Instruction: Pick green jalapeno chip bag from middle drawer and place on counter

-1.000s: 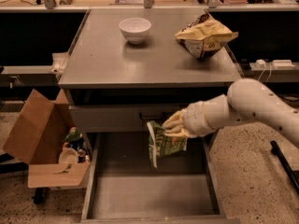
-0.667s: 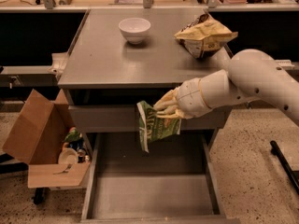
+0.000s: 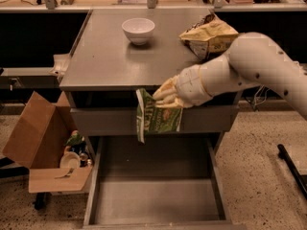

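Note:
My gripper [image 3: 165,97] is shut on the top of the green jalapeno chip bag [image 3: 154,116], a small glossy green bag with white lettering. The bag hangs in the air in front of the cabinet, its top level with the front edge of the counter [image 3: 110,61]. The middle drawer [image 3: 156,200] is pulled out below, with a bare grey floor and low side walls. My white arm reaches in from the right.
A white bowl [image 3: 138,29] and a bigger yellow-tan bag [image 3: 209,36] stand on the counter at the back. An open cardboard box [image 3: 38,143] with small items sits on the floor to the left. A tan bench runs along the back.
My gripper has lifted the green bag up out of the drawer and toward the left, from low over the drawer to the level of the counter's front edge.

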Robot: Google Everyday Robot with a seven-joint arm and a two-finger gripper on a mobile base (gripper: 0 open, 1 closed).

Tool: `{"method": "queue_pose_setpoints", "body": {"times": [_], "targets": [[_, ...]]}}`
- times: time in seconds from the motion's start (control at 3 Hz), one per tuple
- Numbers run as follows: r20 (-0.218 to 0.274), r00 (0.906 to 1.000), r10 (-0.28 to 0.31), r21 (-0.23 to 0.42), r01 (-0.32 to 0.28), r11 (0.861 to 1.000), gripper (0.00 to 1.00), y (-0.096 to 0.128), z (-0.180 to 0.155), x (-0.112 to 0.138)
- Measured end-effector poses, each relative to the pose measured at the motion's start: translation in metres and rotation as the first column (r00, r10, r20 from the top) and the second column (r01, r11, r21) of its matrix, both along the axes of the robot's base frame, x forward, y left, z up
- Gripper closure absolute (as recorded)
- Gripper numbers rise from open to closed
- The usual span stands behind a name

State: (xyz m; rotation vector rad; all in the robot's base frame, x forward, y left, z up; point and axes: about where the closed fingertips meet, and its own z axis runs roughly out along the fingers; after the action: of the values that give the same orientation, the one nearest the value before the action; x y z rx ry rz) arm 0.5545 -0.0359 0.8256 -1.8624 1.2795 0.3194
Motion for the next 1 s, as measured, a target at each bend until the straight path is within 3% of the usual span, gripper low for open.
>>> {"method": "queue_pose_setpoints", "body": {"times": [0.67, 1.0], "targets": [[0.117, 0.9928, -0.028, 0.106, 0.015, 0.994, 1.0, 0.065, 0.111, 0.092], [0.112, 0.9907, -0.078, 0.151, 0.06, 0.987, 1.0, 0.084, 0.12, 0.125]]}}
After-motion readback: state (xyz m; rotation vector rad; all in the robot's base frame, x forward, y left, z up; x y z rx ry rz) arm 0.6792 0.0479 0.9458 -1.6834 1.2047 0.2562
